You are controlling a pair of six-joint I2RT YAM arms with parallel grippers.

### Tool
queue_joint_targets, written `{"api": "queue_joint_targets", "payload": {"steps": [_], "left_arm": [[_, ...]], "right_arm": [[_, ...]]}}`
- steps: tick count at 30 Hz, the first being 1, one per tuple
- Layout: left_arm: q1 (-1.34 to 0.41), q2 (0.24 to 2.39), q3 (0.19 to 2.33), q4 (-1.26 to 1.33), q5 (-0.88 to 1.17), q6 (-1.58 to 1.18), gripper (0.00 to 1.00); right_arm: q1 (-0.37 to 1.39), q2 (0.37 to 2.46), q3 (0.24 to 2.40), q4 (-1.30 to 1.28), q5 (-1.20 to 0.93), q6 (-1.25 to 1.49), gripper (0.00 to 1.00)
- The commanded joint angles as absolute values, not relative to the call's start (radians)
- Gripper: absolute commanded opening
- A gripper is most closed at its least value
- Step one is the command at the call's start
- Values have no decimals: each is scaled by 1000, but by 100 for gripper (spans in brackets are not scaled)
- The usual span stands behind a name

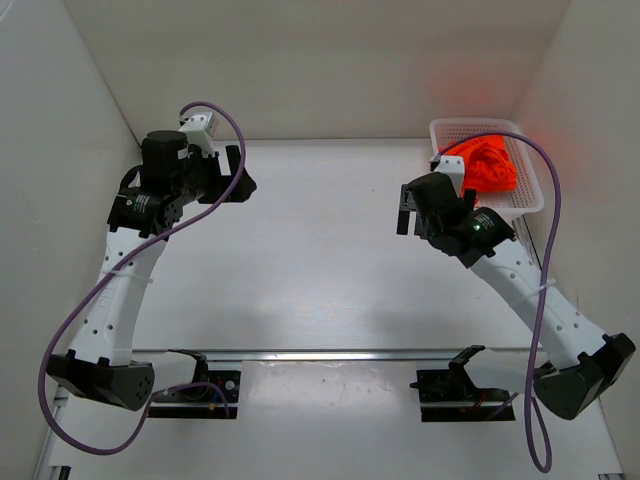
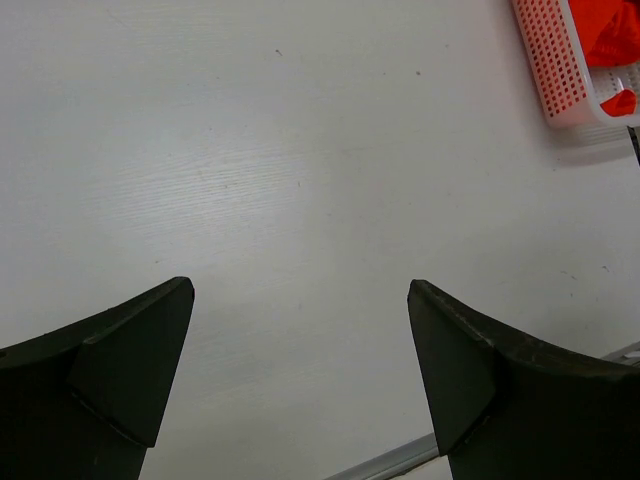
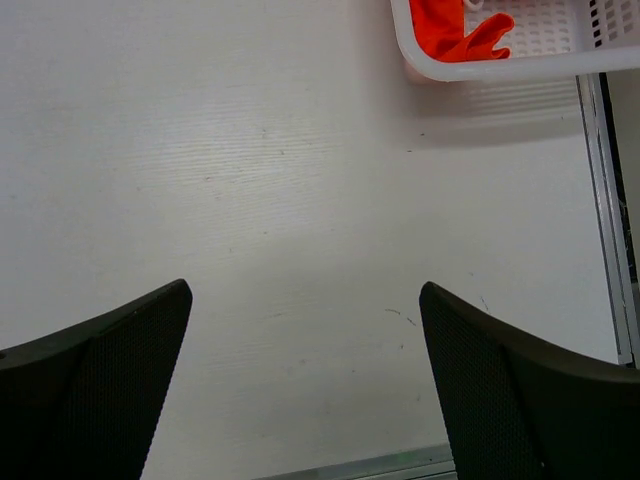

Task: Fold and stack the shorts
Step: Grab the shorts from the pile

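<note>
From above, the shorts (image 1: 485,165) lay bunched in a white basket (image 1: 478,124) at the far right corner of the table (image 1: 320,270). The left gripper (image 1: 240,170) hovered over the far left. The right gripper (image 1: 405,210) hung just beside the basket.

The left wrist view showed its jaws spread wide, holding nothing, with the basket (image 2: 550,60) and shorts (image 2: 610,30) at upper right.

The right wrist view showed jaws equally wide and empty, with the shorts (image 3: 455,35) inside the basket (image 3: 500,68) at the top edge.

left arm (image 1: 118,300): reaches from lower left to upper left of frame
left tool (image 2: 300,292): jaws wide apart, empty
right arm (image 1: 545,300): reaches from lower right toward upper right
right tool (image 3: 305,292): jaws wide apart, empty
</note>
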State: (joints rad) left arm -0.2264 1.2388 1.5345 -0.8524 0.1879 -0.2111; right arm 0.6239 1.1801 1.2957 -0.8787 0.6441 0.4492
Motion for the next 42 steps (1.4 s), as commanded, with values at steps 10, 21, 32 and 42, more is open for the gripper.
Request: {"api": "queue_joint_targets", "payload": {"steps": [10, 21, 32, 42], "left_arm": [[-227, 1221, 1569, -831, 172, -184, 100], [-227, 1270, 1539, -831, 208, -224, 100], [-227, 1322, 1569, -831, 175, -233, 100], [-227, 1425, 1609, -831, 141, -253, 100]], "right_arm": [[566, 1226, 1339, -850, 677, 457, 99], [-18, 1532, 1572, -811, 112, 382, 90], [-141, 2117, 2135, -870, 120, 437, 100], [-161, 2454, 2399, -812, 319, 523, 95]]}}
